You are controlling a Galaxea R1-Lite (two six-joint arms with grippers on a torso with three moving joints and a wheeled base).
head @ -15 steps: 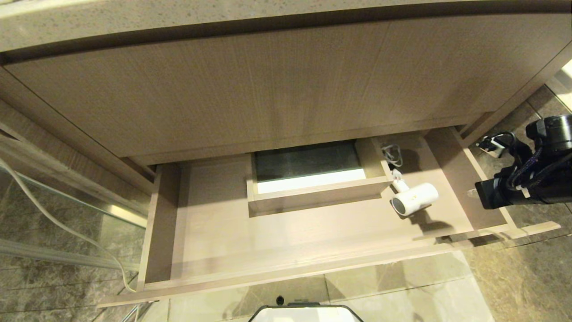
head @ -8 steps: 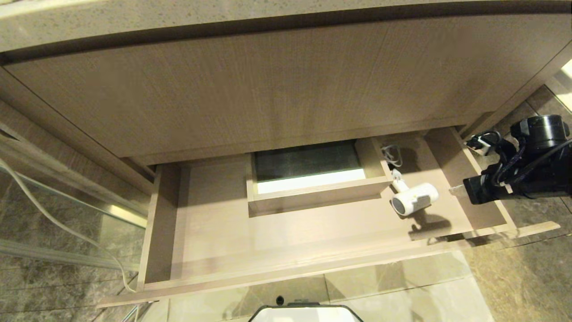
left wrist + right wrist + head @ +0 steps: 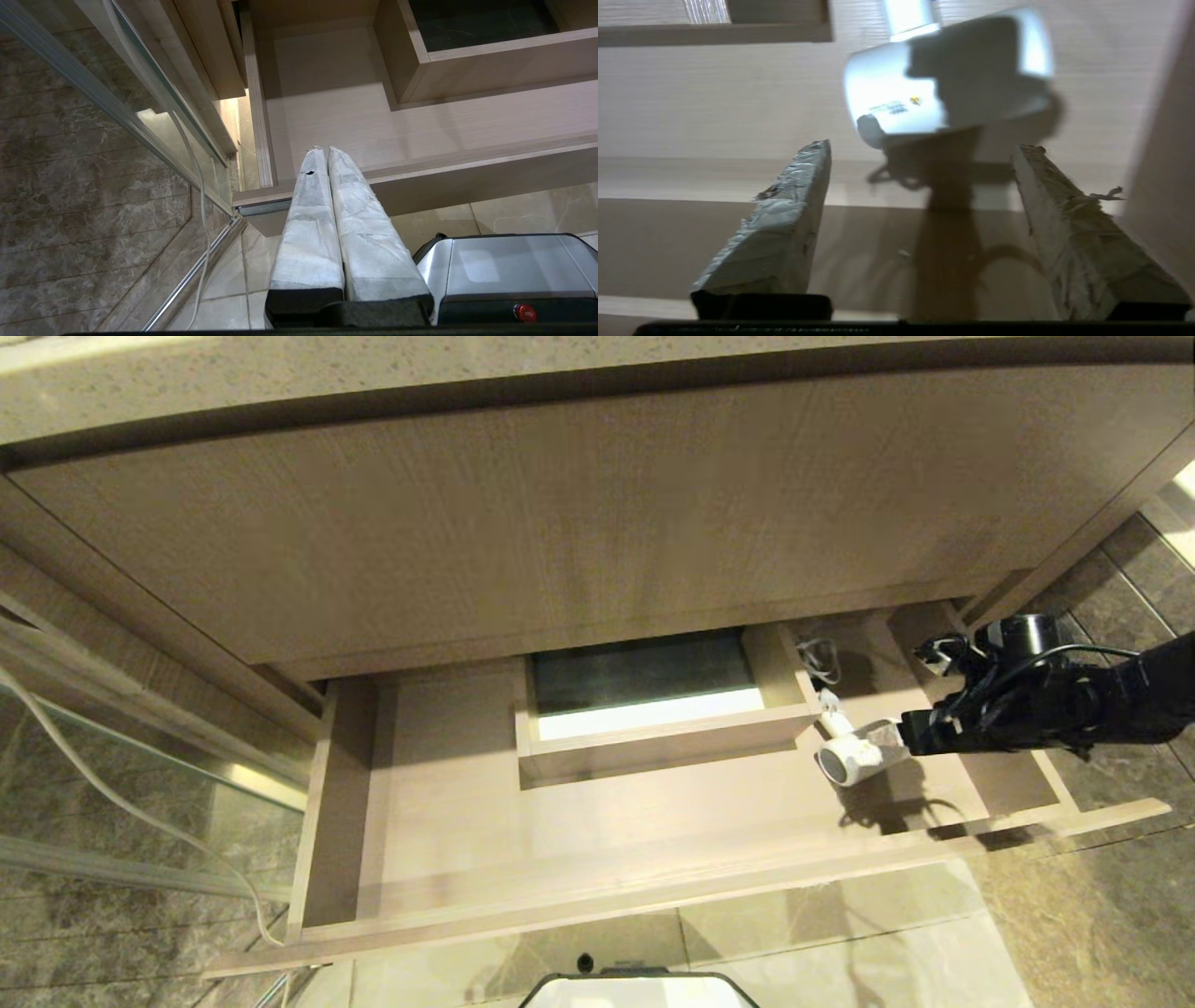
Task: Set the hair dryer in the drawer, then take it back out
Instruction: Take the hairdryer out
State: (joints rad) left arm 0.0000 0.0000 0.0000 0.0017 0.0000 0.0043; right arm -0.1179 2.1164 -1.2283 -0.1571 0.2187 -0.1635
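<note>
White hair dryer (image 3: 854,757) lying in open drawer (image 3: 448,821), right gripper (image 3: 920,149) spread wide just above it, gripping nothing, left gripper (image 3: 322,154) pressed closed, empty.

Matt, light wood-grain laminate lines the drawer (image 3: 448,821) and the cabinet panel (image 3: 560,523) above it. The hair dryer (image 3: 854,758) shows smooth, glossy white plastic. Crinkled, rough wrapping covers the right gripper's fingers (image 3: 784,224) and the left gripper's fingers (image 3: 355,219). Polished marble-look tiles (image 3: 1074,915) form the floor; the countertop (image 3: 373,373) is speckled stone.
</note>
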